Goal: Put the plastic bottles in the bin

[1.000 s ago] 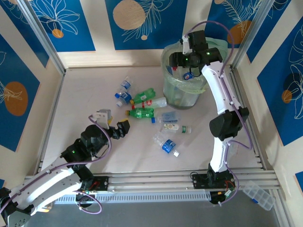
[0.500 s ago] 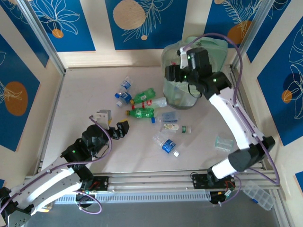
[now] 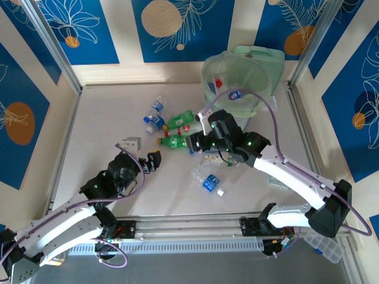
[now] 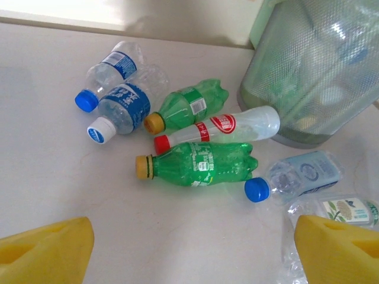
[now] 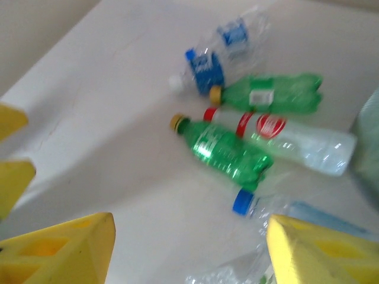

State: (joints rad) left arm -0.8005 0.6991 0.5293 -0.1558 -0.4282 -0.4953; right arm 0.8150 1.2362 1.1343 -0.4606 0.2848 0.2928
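Several bottles [image 3: 180, 120] lie on the table [image 3: 100, 130], short of the bin [image 3: 204, 80]. My right gripper [image 3: 195, 143], wide and empty, hovers at the base end of the near green bottle [image 3: 177, 141], whose cap points left. That puts it closer than my left gripper [image 3: 153, 160], also wide.

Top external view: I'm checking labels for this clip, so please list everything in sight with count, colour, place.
green bottles: two, green, mid-table.
clear bottles: five, blue or green labels, scattered mid-table.
red-capped bottle: one, whitish, between the green ones.
bin: one, pale green, far right, bottles inside.
lid: one, pale green, behind bin.
compartment box: one, clear, near right corner.
left tool: one, yellow fingers, open, empty.
right tool: one, yellow fingers, open, over bottles.
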